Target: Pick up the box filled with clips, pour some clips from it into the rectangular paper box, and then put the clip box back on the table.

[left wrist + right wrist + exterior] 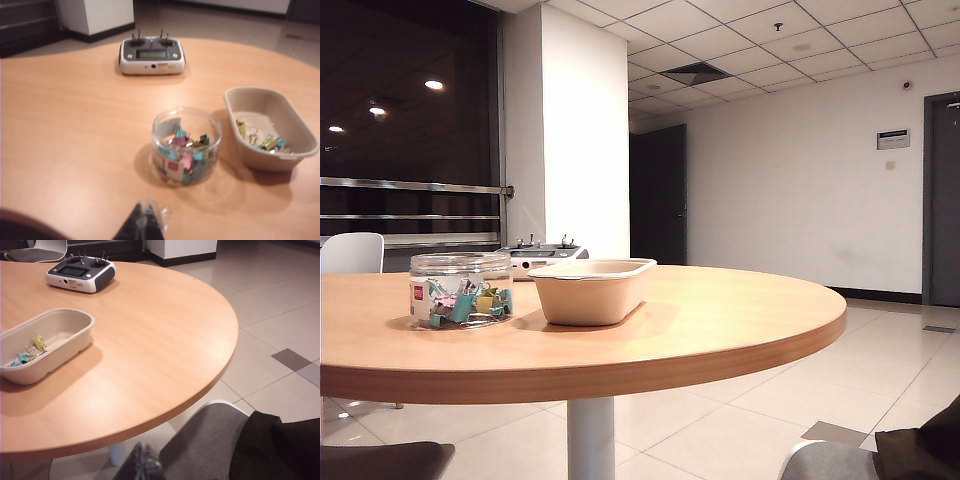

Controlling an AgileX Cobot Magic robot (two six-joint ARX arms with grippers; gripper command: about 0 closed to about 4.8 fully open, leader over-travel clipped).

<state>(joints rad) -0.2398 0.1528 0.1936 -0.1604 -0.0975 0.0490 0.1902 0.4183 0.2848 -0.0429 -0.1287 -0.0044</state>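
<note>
The box filled with clips (460, 290) (186, 145), a clear round jar with no lid, stands upright on the table (720, 310) (75, 125) (150, 340). The rectangular paper box (590, 300) (260, 160) (50, 367) sits just beside it, and a few clips (270, 142) (37, 344) lie inside. My left gripper (143, 207) is shut and empty, hovering over the table a short way back from the jar. My right gripper (145, 447) is shut and empty too, off the table's near edge. Neither gripper shows in the exterior view.
A white-and-grey remote controller (152, 56) (80, 274) (542, 255) lies at the far side of the table. A grey chair seat (205, 445) with dark cloth (280, 445) stands below the near edge. A white chair (350, 252) is at the far left.
</note>
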